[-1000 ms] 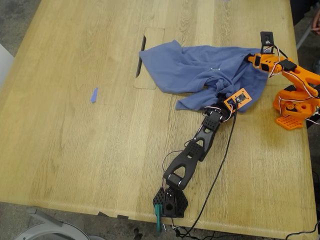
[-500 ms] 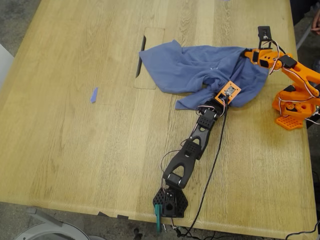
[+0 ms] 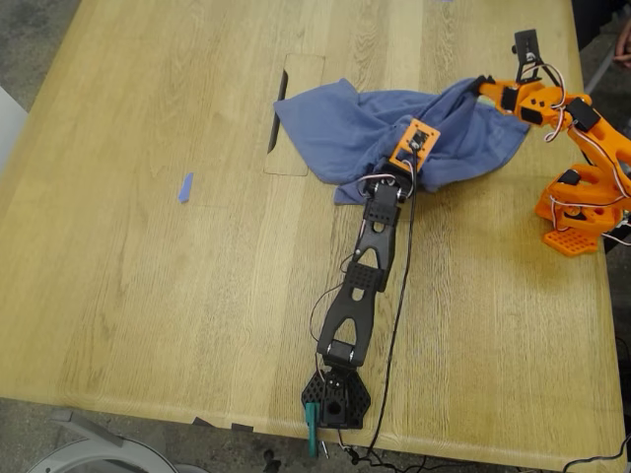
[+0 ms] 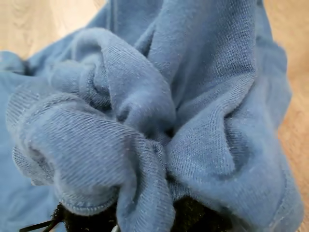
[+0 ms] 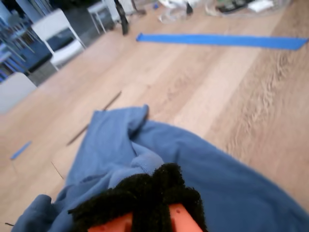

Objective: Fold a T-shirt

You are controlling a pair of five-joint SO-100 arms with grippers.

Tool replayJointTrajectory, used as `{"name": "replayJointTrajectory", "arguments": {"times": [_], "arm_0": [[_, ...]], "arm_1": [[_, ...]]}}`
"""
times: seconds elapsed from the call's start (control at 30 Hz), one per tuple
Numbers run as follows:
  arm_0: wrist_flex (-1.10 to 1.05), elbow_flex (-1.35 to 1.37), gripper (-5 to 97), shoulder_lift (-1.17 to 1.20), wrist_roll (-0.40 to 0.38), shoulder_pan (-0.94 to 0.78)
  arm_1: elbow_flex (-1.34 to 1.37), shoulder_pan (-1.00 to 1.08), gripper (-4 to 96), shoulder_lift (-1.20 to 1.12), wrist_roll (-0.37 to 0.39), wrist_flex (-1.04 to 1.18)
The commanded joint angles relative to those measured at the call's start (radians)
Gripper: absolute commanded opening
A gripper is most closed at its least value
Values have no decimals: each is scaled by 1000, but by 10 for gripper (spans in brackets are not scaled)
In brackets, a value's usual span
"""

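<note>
Wooden table (image 3: pixel 148 296) bears the crumpled T-shirt (image 3: pixel 345 128), both my first end effector (image 3: pixel 412 148) and second end effector (image 3: pixel 483 87) clamped on it.

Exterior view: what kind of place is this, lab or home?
Probably a lab or workshop: two small arms clamped to a large wooden table, loose cables, and white chairs beyond the blue-taped tabletop in the second wrist view.

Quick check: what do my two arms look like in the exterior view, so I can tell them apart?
My first gripper is on the black arm, which has an orange plate at its wrist and a thin black cable alongside. My second gripper is on the orange arm, which has black joints, loose wires and black fuzzy jaw padding.
</note>
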Motion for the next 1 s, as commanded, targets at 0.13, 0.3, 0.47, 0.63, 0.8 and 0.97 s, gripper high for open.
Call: {"name": "replayJointTrajectory", "arguments": {"times": [0.13, 0.3, 0.47, 0.63, 0.8, 0.97], "arm_0": [[34, -32, -1, 380, 0, 6], [28, -32, -1, 525, -6, 2], [14, -20, -1, 670, -20, 0], [-121, -15, -1, 773, -28, 20], [-225, -14, -1, 856, -28, 35], [-305, -6, -1, 942, -17, 57]], "arm_1": [[-183, -69, -1, 5, -26, -123], [-262, -164, -1, -43, -51, -232], [-351, -262, -1, -106, -67, -348], [-569, -337, -1, -235, -78, -448], [-833, -449, -1, -399, -126, -434], [-1075, -512, -1, -538, -175, -443]]}}
